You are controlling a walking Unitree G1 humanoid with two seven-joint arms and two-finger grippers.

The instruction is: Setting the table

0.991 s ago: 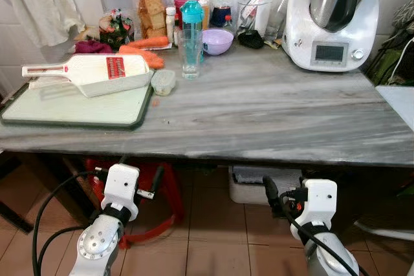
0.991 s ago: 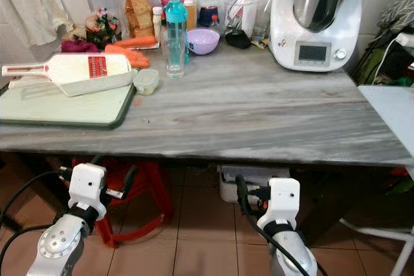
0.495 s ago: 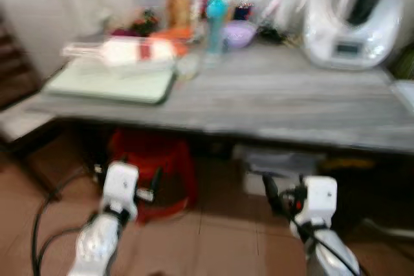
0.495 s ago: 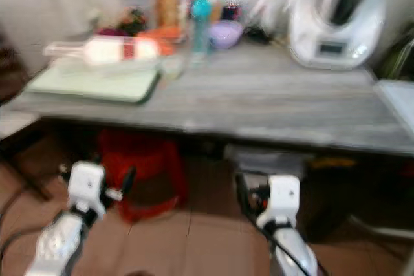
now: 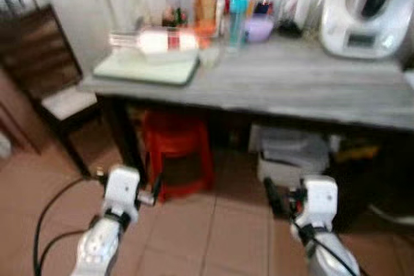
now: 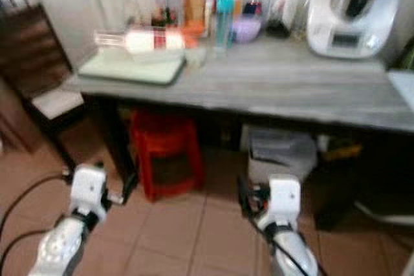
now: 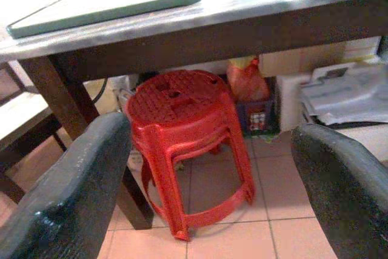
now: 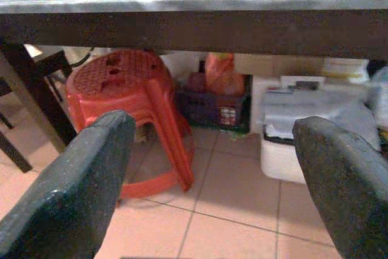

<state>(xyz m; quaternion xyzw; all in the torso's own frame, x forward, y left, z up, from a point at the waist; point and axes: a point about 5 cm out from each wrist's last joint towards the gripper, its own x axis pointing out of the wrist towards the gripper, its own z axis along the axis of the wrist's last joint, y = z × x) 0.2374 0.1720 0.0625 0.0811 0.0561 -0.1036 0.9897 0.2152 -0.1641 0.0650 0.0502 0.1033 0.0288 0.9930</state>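
- While both arms are held out level at about table-top height, the left gripper (image 7: 212, 168) is showing its jaws spread wide and empty, and the right gripper (image 8: 212, 168) is doing likewise.
- A grey marble-topped surface (image 5: 310, 85) is carrying a pale green cutting board (image 5: 147, 68) with a white slicer (image 5: 155, 40) lying on it, near a teal-capped bottle (image 5: 237, 10), a lilac bowl (image 5: 259, 29) and a white kitchen machine (image 5: 365, 8).
- A red plastic stool (image 7: 185, 144) is standing under the surface, beside a dark wooden chair (image 5: 48, 75).
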